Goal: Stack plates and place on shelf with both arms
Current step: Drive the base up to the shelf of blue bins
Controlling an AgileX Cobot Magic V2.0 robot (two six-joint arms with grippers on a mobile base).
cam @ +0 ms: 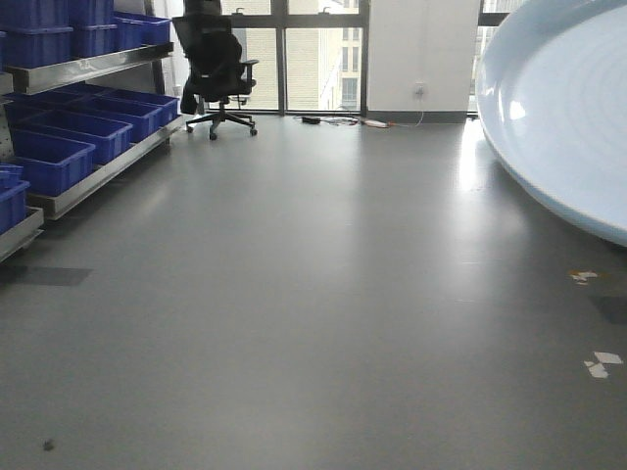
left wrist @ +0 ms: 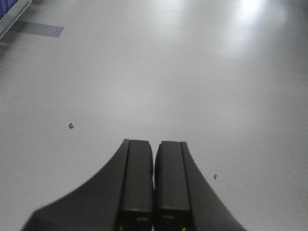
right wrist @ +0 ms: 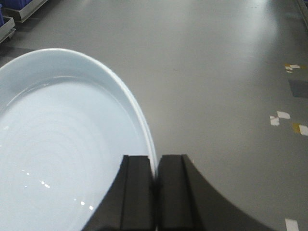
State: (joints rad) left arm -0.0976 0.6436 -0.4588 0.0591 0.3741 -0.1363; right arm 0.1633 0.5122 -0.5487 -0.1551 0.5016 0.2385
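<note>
A plate point(right wrist: 62, 144) is pinched by its rim in the right claw point(right wrist: 155, 166), while the left claw point(left wrist: 154, 151) is closed empty, so stacking and shelving seem not yet done.

One plate point(cam: 568, 108), one office chair point(cam: 217, 69), one shelf point(cam: 93, 69), several blue crates point(cam: 59, 157), one left gripper point(left wrist: 154, 183), one right gripper point(right wrist: 155, 192)

pale blue plate point(right wrist: 62, 144) with faint rings, grey floor point(cam: 323, 294), blue crates point(cam: 54, 157)

Grey glossy floor point(cam: 313, 294). Left side: steel shelf point(cam: 88, 67), tiers loaded with blue crates point(cam: 49, 157). On the floor: black office chair point(cam: 217, 69) by windows, cables point(cam: 343, 120) along far wall, white tape marks point(cam: 600, 364) on the right, small dark speck point(cam: 48, 445) near-left.
</note>
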